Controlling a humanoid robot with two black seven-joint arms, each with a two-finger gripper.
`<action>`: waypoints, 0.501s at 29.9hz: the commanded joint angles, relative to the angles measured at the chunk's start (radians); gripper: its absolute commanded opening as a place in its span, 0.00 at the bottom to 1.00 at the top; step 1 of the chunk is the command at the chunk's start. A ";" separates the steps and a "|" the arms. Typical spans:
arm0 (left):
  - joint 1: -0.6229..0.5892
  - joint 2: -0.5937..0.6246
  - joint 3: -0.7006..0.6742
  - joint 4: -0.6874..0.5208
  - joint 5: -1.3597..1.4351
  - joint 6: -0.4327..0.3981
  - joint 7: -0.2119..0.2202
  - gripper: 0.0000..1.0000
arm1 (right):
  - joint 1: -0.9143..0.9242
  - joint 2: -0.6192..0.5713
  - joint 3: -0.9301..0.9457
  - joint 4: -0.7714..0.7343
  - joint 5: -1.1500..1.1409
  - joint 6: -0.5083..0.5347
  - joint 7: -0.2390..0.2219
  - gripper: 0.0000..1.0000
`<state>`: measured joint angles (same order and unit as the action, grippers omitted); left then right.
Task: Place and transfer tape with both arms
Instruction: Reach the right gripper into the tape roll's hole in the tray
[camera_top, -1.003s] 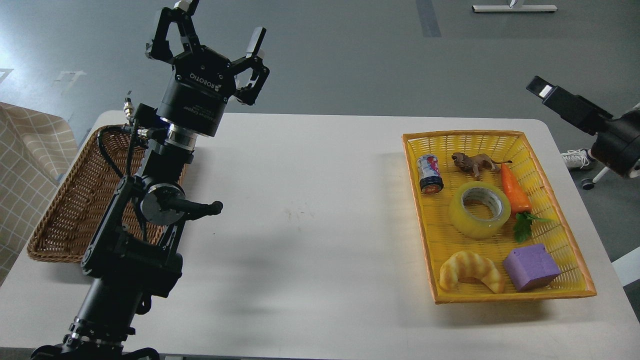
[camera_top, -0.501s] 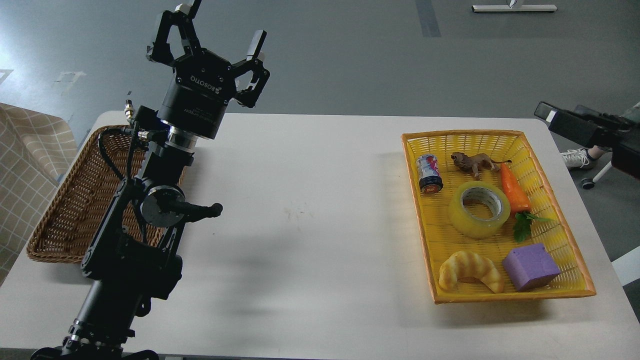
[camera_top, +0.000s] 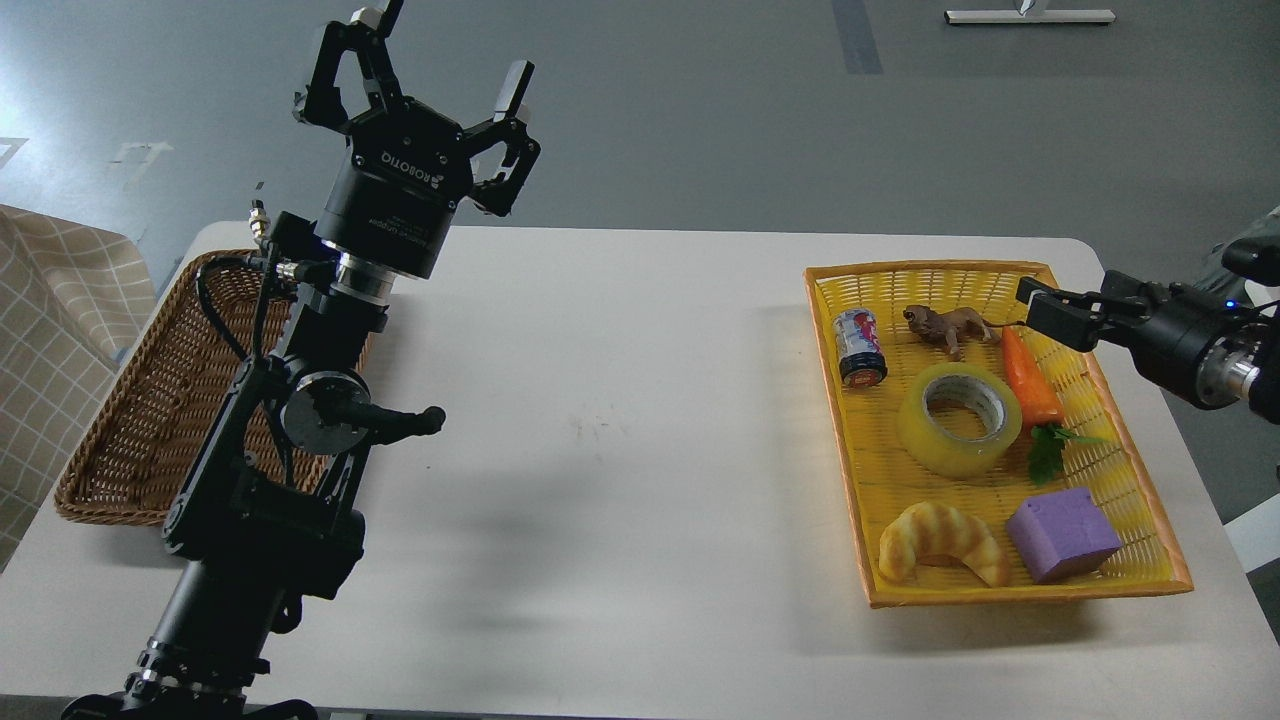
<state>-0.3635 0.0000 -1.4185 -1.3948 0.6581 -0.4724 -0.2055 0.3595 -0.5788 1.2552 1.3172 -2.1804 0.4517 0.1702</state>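
Note:
The tape (camera_top: 925, 437), a translucent yellow roll with a white-grey core, lies flat in the middle of the yellow basket (camera_top: 930, 269) on the right of the white table. My right gripper (camera_top: 1045, 310) reaches in from the right, low over the basket's far right edge. It is above the carrot's top end and up and right of the tape, without touching it. It is seen side-on and dark, so its fingers cannot be told apart. My left gripper (camera_top: 445, 50) is raised high at the far left, open and empty, far from the tape.
The yellow basket also holds a small can (camera_top: 860, 346), a brown lion toy (camera_top: 947, 324), a carrot (camera_top: 1030, 385), a croissant (camera_top: 940, 540) and a purple block (camera_top: 1062, 533). A brown wicker basket (camera_top: 140, 420) sits at the table's left edge, behind my left arm.
My right arm has swung down and left, from beyond the table's right edge to over the yellow basket's far right edge. The left arm and the tape have not moved.

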 joint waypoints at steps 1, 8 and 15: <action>0.001 0.000 0.000 0.003 0.000 0.001 0.000 0.98 | 0.001 0.039 -0.031 -0.050 -0.001 -0.018 -0.001 0.97; 0.001 0.000 0.000 0.005 0.000 0.006 0.000 0.98 | -0.005 0.083 -0.054 -0.114 -0.001 -0.021 -0.003 0.95; 0.001 0.000 -0.002 0.005 0.000 0.006 0.000 0.98 | -0.019 0.099 -0.092 -0.139 -0.001 -0.039 -0.006 0.95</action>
<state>-0.3620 0.0000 -1.4195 -1.3897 0.6581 -0.4660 -0.2055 0.3452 -0.4817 1.1861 1.1894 -2.1817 0.4262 0.1632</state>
